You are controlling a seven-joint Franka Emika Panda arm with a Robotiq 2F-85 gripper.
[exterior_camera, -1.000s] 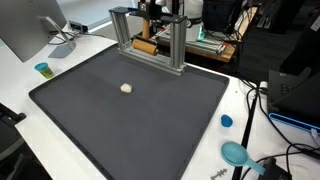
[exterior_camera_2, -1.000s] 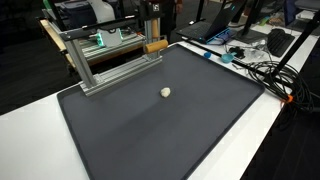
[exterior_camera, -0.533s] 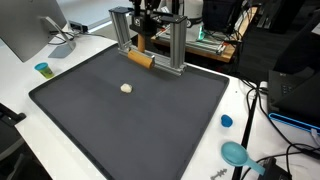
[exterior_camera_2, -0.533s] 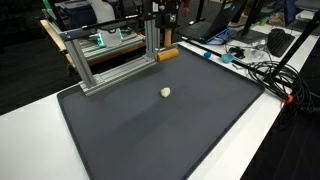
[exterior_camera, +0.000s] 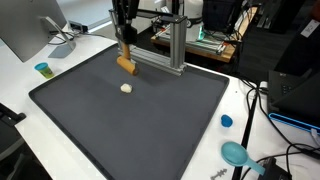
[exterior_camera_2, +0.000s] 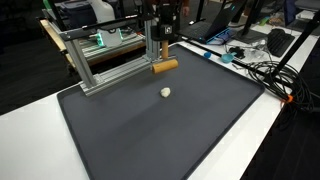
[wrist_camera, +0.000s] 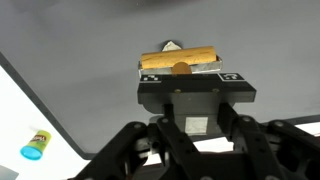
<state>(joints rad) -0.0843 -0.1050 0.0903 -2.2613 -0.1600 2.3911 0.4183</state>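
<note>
Far left in an exterior view: monitor [exterior_camera: 25,28] on the white surface [exterior_camera: 20,95]. A small teal cup [exterior_camera: 42,69] stands just off the edge of the dark mat [exterior_camera: 150,130].

Next right: end effector [exterior_camera: 125,60] points down over the far part of the mat, clamped on the handle of a tan wooden cylinder [exterior_camera: 127,66]. The cylinder sits crosswise below the fingers and appears to be held above the mat. The wrist view shows it held by its handle, both ends sticking out.

Pale ball [exterior_camera: 126,88] lies on the mat near the cylinder, not touching it. Metal frame [exterior_camera: 160,40] stands just behind, at the mat's far edge.

Far right: blue cap [exterior_camera: 226,121] and teal scoop [exterior_camera: 235,153] on the surface beside the mat.
</note>
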